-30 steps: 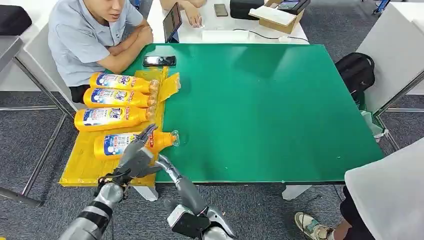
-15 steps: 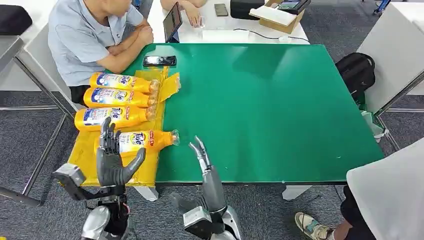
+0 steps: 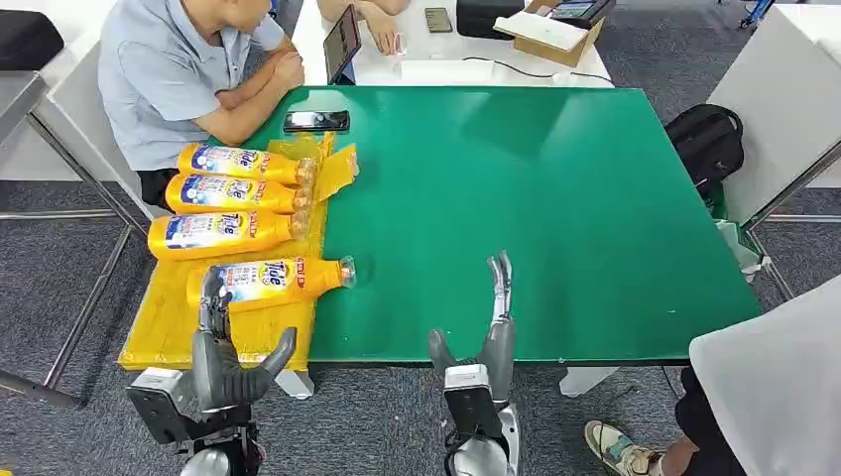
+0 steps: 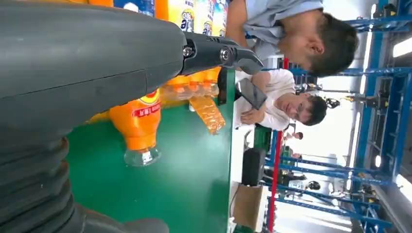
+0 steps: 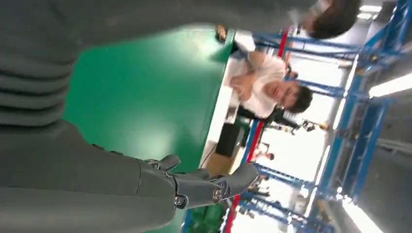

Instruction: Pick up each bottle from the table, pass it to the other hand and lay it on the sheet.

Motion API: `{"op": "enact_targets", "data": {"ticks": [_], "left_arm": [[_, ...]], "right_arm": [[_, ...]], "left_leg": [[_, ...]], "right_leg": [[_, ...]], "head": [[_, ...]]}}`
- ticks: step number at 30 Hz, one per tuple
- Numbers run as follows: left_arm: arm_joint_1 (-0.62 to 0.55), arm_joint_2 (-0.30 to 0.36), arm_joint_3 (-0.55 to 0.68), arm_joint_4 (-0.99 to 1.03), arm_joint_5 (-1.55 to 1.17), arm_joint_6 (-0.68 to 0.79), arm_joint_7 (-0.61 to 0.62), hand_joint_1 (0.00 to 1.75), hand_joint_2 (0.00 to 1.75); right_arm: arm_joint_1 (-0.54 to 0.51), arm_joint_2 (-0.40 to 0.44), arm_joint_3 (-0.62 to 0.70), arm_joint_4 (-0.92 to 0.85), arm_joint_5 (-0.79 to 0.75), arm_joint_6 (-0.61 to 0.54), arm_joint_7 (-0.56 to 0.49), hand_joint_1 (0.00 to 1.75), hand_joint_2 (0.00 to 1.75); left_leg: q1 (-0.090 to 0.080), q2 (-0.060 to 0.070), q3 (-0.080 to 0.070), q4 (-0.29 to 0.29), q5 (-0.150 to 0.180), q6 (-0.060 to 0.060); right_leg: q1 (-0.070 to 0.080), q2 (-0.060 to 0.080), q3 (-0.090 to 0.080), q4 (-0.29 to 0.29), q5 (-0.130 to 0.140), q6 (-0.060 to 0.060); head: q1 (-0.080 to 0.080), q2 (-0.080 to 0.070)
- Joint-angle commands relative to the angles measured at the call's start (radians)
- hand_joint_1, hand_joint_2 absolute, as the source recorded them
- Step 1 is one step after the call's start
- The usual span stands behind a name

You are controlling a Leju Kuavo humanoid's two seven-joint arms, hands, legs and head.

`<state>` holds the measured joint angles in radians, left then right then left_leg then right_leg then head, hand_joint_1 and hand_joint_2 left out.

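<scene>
Four orange detergent bottles lie side by side on the yellow sheet (image 3: pixel 164 327) at the left edge of the green surface (image 3: pixel 536 208); no bottle stands on the green itself. The nearest bottle (image 3: pixel 260 282) rests with its clear cap over the sheet's edge, pointing onto the green.

Left hand (image 3: pixel 220 349): released, fingers upright and apart, holding nothing, at the near edge of the sheet just below the nearest bottle. Right hand (image 3: pixel 493 332): released too, fingers straight up, empty, at the near edge of the surface, well apart from the bottles.

Judgement: the laying looks done, with nothing left to pick up.

Risks from here:
- The left hand sits close to the nearest bottle; a sideways sweep could nudge it and roll it off the sheet.
- The sheet overhangs the surface on the near left; a fingertip catching it could drag the whole row.

Surface and room: a dark phone (image 3: pixel 316 121) lies at the far left corner. A person in a light blue shirt (image 3: pixel 164 74) leans arms on that corner. Behind is a white table (image 3: pixel 436 69) with a tablet and a cardboard box. A black backpack (image 3: pixel 706 139) sits on grey carpet to the right.
</scene>
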<state>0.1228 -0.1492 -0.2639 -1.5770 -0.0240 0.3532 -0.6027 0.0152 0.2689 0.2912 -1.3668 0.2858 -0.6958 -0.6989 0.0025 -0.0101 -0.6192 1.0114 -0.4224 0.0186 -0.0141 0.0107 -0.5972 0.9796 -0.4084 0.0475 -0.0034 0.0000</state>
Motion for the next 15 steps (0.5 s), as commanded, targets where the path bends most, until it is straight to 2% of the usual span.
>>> {"op": "enact_targets", "data": {"ticks": [1, 5, 9, 15], "left_arm": [[0.003, 0.020, -0.069, 0.059, -0.046, 0.023, -0.001, 0.00, 1.75], [0.007, 0.023, -0.080, 0.065, -0.053, 0.025, 0.004, 0.00, 1.75], [0.000, 0.024, -0.095, 0.078, -0.058, 0.020, 0.006, 0.00, 1.75], [-0.012, 0.020, -0.120, 0.102, -0.057, 0.000, 0.008, 0.00, 1.75]], "right_arm": [[-0.015, 0.055, -0.072, 0.123, -0.153, -0.002, 0.001, 0.00, 1.75], [-0.018, 0.042, -0.057, 0.132, -0.209, -0.002, 0.001, 0.00, 1.75], [-0.014, -0.002, 0.020, 0.114, -0.254, 0.000, 0.001, 0.00, 1.75], [-0.009, -0.014, 0.047, 0.106, -0.253, -0.002, 0.001, 0.00, 1.75]], "left_leg": [[0.000, 0.001, 0.004, -0.002, -0.001, -0.001], [0.000, 0.000, 0.004, -0.002, -0.001, -0.001], [0.000, 0.001, 0.006, -0.002, -0.002, -0.001], [0.000, 0.000, 0.006, -0.002, -0.001, -0.001]], "right_leg": [[0.000, 0.000, 0.004, -0.001, -0.001, -0.001], [0.000, -0.001, 0.004, -0.001, -0.001, -0.001], [0.001, -0.001, 0.006, -0.001, -0.002, -0.002], [0.001, -0.002, 0.006, -0.002, -0.002, -0.002]], "head": [[0.000, 0.000], [0.000, 0.000], [0.000, 0.000], [0.000, 0.000]]}}
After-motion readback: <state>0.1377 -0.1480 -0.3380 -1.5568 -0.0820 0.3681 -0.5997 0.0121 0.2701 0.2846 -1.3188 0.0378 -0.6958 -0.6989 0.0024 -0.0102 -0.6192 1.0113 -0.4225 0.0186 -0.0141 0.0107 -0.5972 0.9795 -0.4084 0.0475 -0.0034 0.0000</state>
